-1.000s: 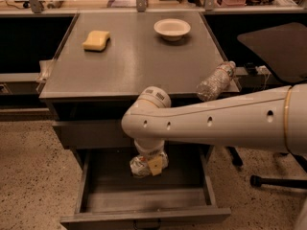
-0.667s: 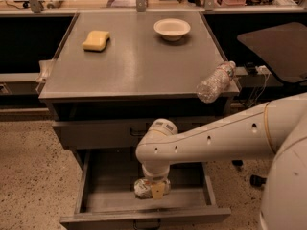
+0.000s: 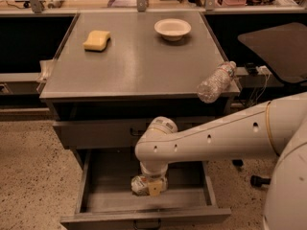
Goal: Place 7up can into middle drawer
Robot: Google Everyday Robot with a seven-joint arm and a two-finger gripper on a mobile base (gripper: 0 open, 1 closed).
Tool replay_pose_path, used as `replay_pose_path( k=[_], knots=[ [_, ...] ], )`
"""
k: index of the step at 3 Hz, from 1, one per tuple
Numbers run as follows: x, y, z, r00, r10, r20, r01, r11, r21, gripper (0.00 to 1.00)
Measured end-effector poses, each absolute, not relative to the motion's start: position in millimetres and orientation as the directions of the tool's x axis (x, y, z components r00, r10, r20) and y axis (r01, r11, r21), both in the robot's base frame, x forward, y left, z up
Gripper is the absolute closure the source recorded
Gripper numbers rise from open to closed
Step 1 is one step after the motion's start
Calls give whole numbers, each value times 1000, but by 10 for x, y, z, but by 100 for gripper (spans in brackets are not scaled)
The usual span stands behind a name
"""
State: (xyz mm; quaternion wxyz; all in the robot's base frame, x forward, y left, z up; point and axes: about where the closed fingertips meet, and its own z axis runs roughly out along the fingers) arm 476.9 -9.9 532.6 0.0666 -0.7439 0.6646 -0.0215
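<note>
The tool (image 3: 149, 186), clenched on the 7up can (image 3: 139, 185), hangs low inside the open middle drawer (image 3: 103, 198), where a tilted release could send the can rolling against the drawer's wall.

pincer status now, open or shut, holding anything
Pincer: shut on the can, low inside the open drawer.
</note>
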Motion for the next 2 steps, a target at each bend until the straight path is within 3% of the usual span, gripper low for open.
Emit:
replay_pose_path(
  k=[1, 2],
  knots=[
    [4849, -172, 5305, 100, -985, -143, -975, -69, -209, 100],
    [5069, -553, 5049, 72, -967, -245, -958, 2, -288, 100]
  ],
)
